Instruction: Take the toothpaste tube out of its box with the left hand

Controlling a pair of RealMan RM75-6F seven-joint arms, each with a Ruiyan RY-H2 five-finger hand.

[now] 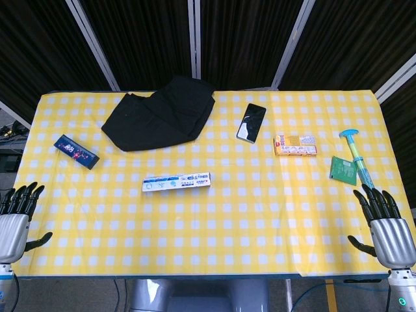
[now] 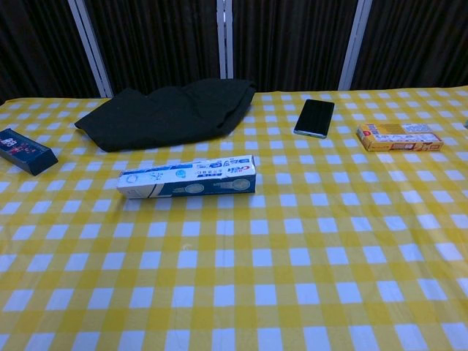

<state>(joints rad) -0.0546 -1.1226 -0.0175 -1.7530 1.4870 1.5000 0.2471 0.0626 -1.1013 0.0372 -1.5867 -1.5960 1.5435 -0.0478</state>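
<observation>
Toothpaste box (image 1: 177,182) lies flat near table centre, long side running left-right, blue-and-white, closed as far as can be told, tube itself not visible; same box in chest view (image 2: 188,177) sits alone on the checks, nothing touching it; left hand (image 1: 15,221) at the near-left table edge, fingers straight and spread apart, thumb out to the side, holding nothing, well apart from the box; right hand (image 1: 385,224) at the near-right edge, same pose, fingers extended and splayed, empty; neither hand shows in chest view; table (image 1: 260,221) covered in yellow-white checked cloth; black cloth (image 1: 160,114) bunched at the far side, left of centre, behind the box; smartphone (image 1: 251,121) dark screen up, right of the black cloth; small dark blue box (image 1: 77,151) at the left, angled, well apart from the toothpaste box; yellow-orange box (image 1: 296,145) lying flat to the right of the phone; green packet (image 1: 342,168) near the right edge, just beside a blue-handled tool (image 1: 356,156), contact between them unclear; chest view shows the yellow-orange box (image 2: 398,137) at far right and the dark blue box (image 2: 25,151) cut by the left edge.
</observation>
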